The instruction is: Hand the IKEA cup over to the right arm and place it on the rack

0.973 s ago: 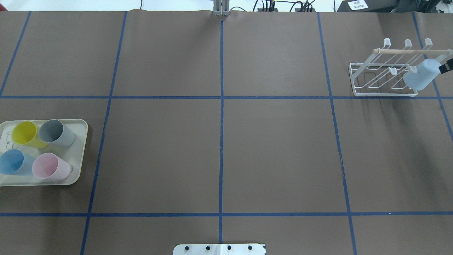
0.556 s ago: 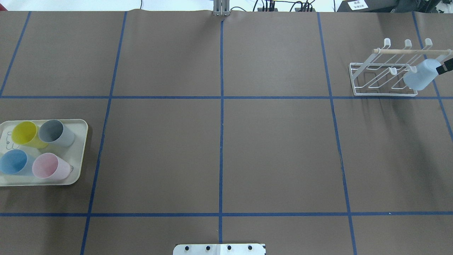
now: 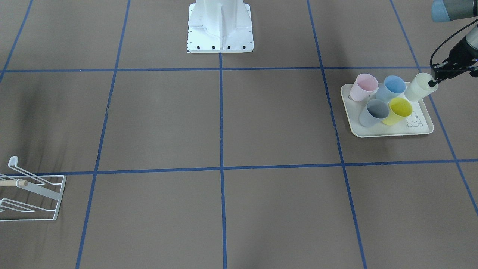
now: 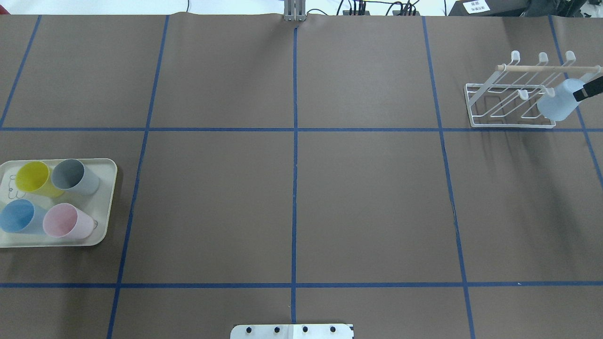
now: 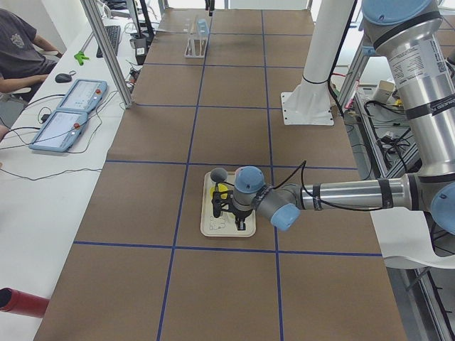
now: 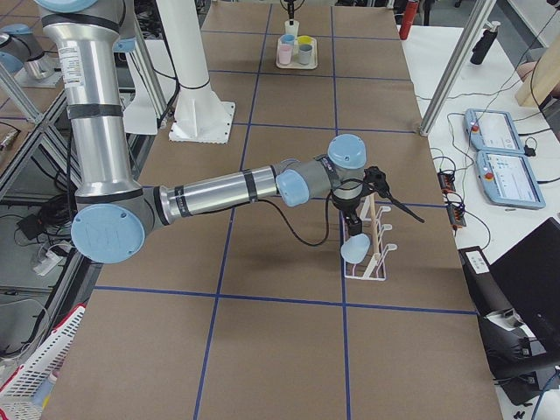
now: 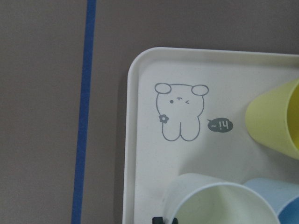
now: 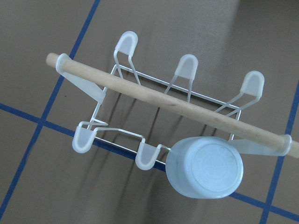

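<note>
A light blue IKEA cup (image 4: 556,103) hangs upside down on a front prong of the white wire rack (image 4: 541,68), its base facing the right wrist camera (image 8: 205,165). My right gripper (image 4: 586,91) sits just behind that base. No finger shows around the cup in the right wrist view, so it is open. At the far left, my left gripper (image 3: 432,83) is shut on the rim of a pale green cup (image 3: 418,87) at the corner of the cream tray (image 3: 392,131). One black fingertip (image 7: 159,219) shows beside that rim.
Pink (image 4: 66,220), blue (image 4: 19,215), grey (image 4: 73,176) and yellow (image 4: 34,178) cups stand on the tray (image 4: 107,202). The robot's white base (image 3: 220,26) is mid-table. A person sits at a side desk (image 5: 21,50) with tablets.
In the overhead view the right gripper's black tip has slid a little further in toward the blue cup's base. The cup on the rack and the tray's cups have barely moved.
</note>
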`<state>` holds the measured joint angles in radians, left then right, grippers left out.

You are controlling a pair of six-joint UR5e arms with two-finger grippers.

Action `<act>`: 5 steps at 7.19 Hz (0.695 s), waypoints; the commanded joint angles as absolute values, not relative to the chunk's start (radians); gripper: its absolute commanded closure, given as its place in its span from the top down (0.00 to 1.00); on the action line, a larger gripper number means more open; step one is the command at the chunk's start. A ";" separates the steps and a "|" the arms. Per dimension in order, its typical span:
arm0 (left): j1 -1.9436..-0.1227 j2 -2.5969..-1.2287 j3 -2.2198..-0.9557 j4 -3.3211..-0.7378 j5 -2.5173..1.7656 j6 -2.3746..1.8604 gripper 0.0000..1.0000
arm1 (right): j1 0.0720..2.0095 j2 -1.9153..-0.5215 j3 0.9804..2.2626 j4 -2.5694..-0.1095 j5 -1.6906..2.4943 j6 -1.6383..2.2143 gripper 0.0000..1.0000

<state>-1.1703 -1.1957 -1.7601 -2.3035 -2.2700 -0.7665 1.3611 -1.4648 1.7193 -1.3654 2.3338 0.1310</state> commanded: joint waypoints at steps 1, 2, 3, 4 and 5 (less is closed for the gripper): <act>-1.285 -1.215 -1.810 -2.216 -2.324 -0.767 0.00 | 1.306 -1.457 1.753 -1.352 2.327 0.229 1.00; -1.320 -1.247 -1.848 -2.174 -2.322 -0.770 0.00 | 1.272 -1.438 1.759 -1.303 2.326 0.338 1.00; -1.353 -1.309 -1.882 -2.098 -2.324 -0.782 0.00 | 1.241 -1.433 1.758 -1.232 2.321 0.424 1.00; -1.353 -1.337 -1.922 -2.062 -2.327 -0.794 0.00 | 1.214 -1.416 1.756 -1.165 2.321 0.510 0.99; -1.351 -1.397 -1.922 -2.062 -2.395 -0.908 0.00 | 1.166 -1.370 1.756 -1.111 2.321 0.644 0.99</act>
